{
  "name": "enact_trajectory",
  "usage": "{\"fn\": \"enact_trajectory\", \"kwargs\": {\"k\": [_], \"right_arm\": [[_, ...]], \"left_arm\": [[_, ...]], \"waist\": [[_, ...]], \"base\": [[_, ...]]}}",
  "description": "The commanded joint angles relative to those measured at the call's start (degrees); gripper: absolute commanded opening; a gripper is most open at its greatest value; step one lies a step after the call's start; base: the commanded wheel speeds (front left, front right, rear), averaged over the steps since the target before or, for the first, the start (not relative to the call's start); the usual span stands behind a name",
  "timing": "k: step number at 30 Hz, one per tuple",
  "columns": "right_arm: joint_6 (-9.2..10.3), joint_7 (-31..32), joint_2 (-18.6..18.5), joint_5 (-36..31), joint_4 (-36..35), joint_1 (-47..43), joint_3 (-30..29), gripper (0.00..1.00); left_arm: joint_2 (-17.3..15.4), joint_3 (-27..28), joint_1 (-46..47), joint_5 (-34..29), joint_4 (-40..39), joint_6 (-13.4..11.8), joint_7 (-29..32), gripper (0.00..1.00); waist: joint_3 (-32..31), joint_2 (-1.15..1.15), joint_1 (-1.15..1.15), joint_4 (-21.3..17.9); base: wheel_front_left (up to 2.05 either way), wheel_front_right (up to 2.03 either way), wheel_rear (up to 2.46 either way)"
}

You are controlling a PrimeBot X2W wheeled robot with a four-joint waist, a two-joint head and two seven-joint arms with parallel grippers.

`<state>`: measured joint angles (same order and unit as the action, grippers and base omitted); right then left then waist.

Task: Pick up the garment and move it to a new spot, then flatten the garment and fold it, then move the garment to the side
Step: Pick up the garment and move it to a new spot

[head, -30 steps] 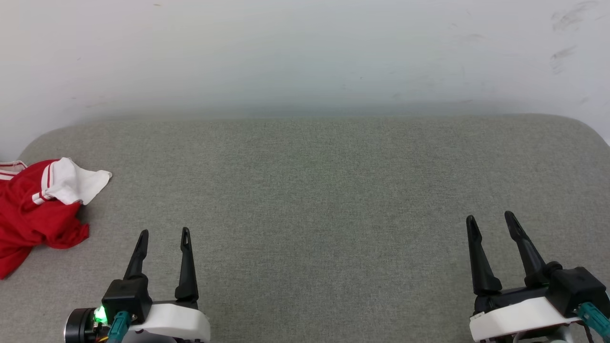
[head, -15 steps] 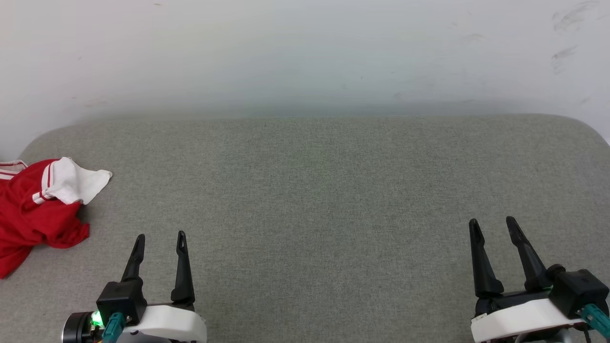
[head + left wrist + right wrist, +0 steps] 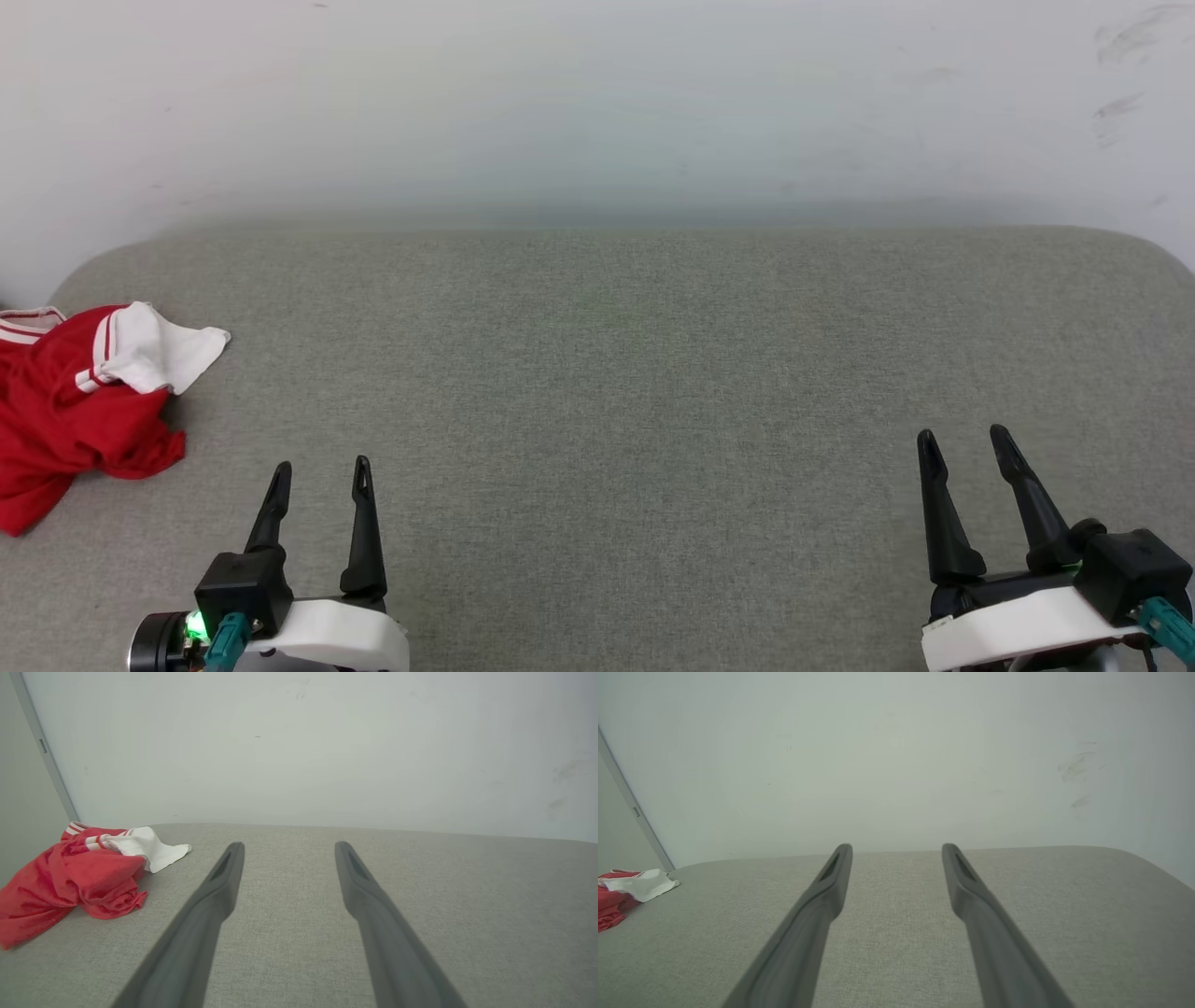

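Head camera shifts slightly | left end effector and right end effector spread wide, empty | crumpled red-and-white shirt on woven grey round-cornered cushion

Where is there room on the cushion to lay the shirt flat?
The cushion is bare across its middle and right, between the wall behind and the left gripper and right gripper in front. Only the far left is crowded, where the shirt lies bunched.
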<state>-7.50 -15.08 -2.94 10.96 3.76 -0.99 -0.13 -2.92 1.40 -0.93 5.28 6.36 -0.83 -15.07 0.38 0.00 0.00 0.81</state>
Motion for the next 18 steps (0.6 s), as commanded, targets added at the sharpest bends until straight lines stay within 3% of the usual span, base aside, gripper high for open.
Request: {"fn": "enact_trajectory", "kwargs": {"k": [1,18], "right_arm": [[0.03,-0.14,0.11,-0.35,-0.23,-0.48,0.04,1.00],[0.03,-0.14,0.12,-1.09,-0.66,-0.80,0.84,1.00]], "left_arm": [[0.03,-0.04,0.25,-0.09,0.15,-0.15,-0.16,1.00],[0.03,1.33,0.77,-0.71,0.17,0.04,-0.16,1.00]], "waist": [[0.00,0.00,0.00,0.43],[0.49,0.00,0.00,10.16]], "base": [[0.00,0.00,0.00],[0.00,0.00,0.00]]}}
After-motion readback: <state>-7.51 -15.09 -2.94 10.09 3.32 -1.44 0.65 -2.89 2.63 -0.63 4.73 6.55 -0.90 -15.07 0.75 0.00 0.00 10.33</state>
